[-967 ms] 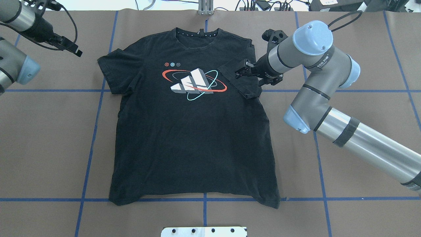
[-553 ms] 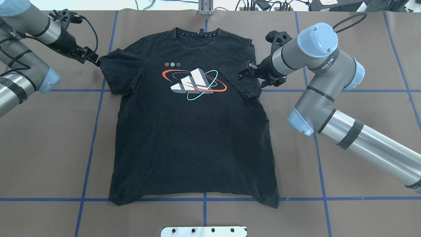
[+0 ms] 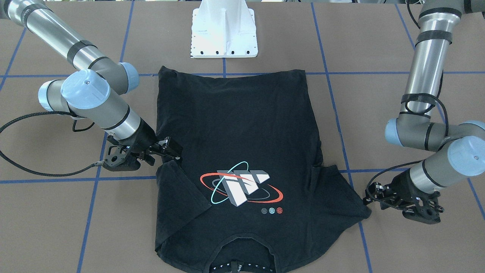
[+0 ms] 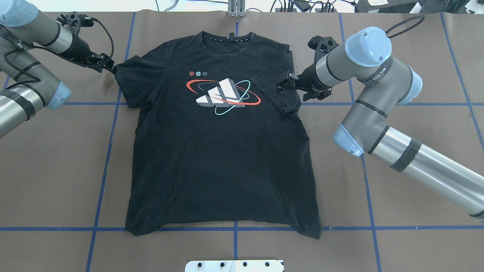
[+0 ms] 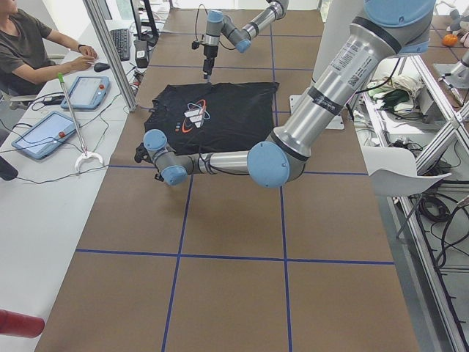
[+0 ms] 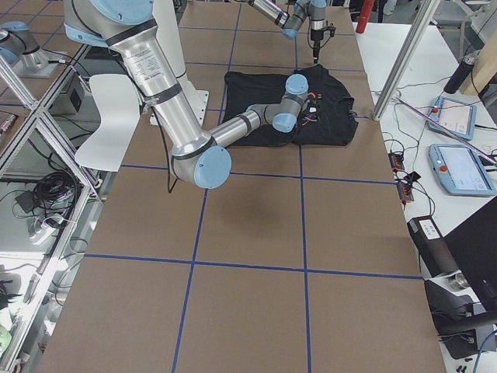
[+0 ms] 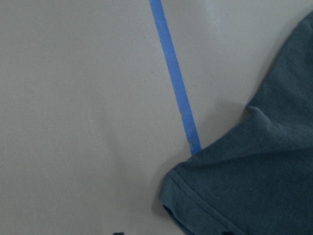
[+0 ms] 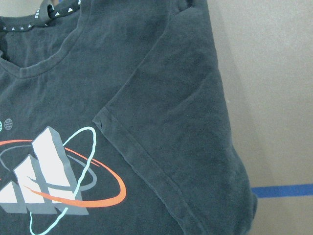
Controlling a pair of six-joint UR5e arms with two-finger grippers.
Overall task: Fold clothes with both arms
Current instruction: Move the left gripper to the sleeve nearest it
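Right gripper [image 4: 284, 84], seen overhead, hangs empty with fingers apart over the right sleeve [image 4: 274, 94]. That sleeve is already folded onto the black T-shirt [image 4: 223, 162], which lies spread mid-table. The gripper has barely moved. Left gripper [image 4: 109, 68] has swung in to the left sleeve [image 4: 130, 77] tip, at the shirt's 10 o'clock; it is partly open, though I cannot tell whether it is closing. The front view agrees that this sleeve lies flat. The left wrist view shows only its corner beside blue tape [image 7: 173, 78]. That fold probably comes next.
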